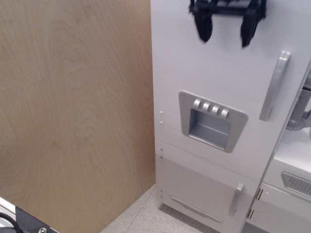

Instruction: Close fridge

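The tall white toy fridge (218,73) fills the right half of the view. Its large door lies flat against the body, with a long vertical silver handle (274,86) at the right and a grey recessed dispenser panel (211,121) with four buttons. No shelves show. My black gripper (226,33) hangs at the top edge in front of the door's upper part, left of the handle. Its two fingers (204,26) stand apart with nothing between them. Its image is slightly blurred.
A smaller lower door with a short silver handle (236,199) sits under the big door. A white unit with a grey vent panel (295,183) stands at the right edge. A large plywood board (73,111) covers the left. Speckled floor (141,216) shows below.
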`<action>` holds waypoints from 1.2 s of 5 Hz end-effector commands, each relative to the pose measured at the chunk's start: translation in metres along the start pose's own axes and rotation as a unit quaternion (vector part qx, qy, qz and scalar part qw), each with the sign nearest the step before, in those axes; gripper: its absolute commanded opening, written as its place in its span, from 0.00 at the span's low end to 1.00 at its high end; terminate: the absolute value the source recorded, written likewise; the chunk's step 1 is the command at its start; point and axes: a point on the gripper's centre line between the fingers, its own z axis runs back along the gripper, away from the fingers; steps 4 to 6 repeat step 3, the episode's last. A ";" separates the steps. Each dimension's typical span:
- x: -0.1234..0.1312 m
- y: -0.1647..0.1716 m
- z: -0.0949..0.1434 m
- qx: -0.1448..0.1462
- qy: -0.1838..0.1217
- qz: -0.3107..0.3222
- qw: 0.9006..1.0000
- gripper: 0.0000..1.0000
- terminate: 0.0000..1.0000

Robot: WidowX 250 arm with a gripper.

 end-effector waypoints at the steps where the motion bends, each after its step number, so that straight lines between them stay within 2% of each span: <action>1: -0.044 0.010 0.038 -0.008 -0.023 -0.063 0.998 1.00 0.00; 2: -0.044 0.010 0.038 -0.008 -0.023 -0.063 0.998 1.00 0.00; 3: -0.044 0.010 0.038 -0.008 -0.023 -0.063 0.998 1.00 1.00; 6: -0.044 0.010 0.038 -0.008 -0.023 -0.063 0.998 1.00 1.00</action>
